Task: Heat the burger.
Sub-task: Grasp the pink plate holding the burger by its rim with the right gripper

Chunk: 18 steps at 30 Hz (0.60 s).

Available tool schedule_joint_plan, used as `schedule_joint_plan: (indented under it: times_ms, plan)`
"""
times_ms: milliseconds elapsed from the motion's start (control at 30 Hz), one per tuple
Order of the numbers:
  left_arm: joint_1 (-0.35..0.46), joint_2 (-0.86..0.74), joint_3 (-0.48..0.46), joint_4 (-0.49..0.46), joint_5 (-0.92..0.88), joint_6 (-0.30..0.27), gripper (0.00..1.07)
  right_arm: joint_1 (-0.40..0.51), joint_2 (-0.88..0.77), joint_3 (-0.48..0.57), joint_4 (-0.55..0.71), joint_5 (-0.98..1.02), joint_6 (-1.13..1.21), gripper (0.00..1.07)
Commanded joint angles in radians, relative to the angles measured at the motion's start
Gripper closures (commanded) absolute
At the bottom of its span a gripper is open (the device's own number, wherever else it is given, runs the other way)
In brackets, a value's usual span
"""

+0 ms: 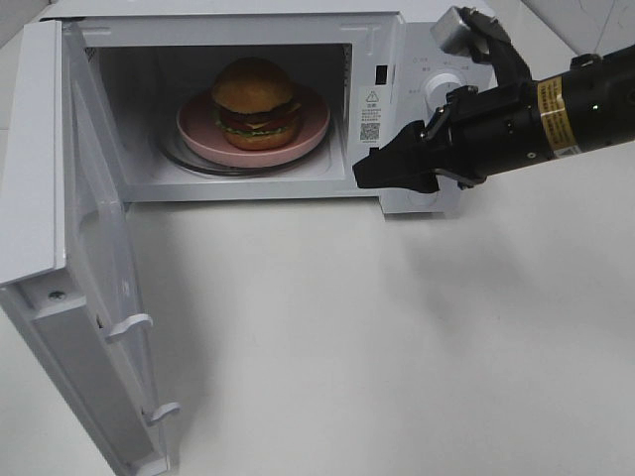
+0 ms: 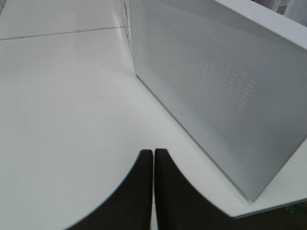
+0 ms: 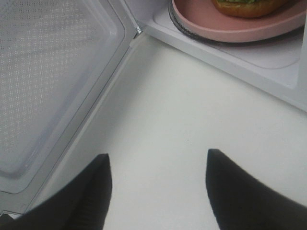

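Observation:
The burger has a golden bun with lettuce and tomato showing. It sits on a pink plate inside the open white microwave. In the right wrist view the burger and plate show at the cavity's mouth. My right gripper hovers outside the cavity's right front corner, open and holding nothing; the right wrist view shows the gripper with its fingers wide apart over bare table. My left gripper is shut, empty, beside the door's outer face.
The microwave door swings wide open toward the front left, its inner face well away from my right gripper. The control panel with a round knob lies behind the right arm. White tabletop stretches in front.

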Motion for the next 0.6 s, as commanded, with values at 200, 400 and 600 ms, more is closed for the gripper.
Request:
schedule_joint_plan:
  times_ms: [200, 400, 600]
  plan:
    - [0.000, -0.022, 0.002, -0.004, -0.010, 0.003, 1.06, -0.002, -0.107, -0.010, -0.050, 0.021, 0.008, 0.54]
    - [0.000, -0.022, 0.002, -0.004, -0.010, 0.003, 1.06, -0.002, -0.112, -0.010, -0.050, 0.023, -0.008, 0.54]
    - [0.000, -0.022, 0.002, -0.004, -0.010, 0.003, 1.06, -0.002, -0.112, -0.010, -0.050, 0.096, -0.093, 0.54]
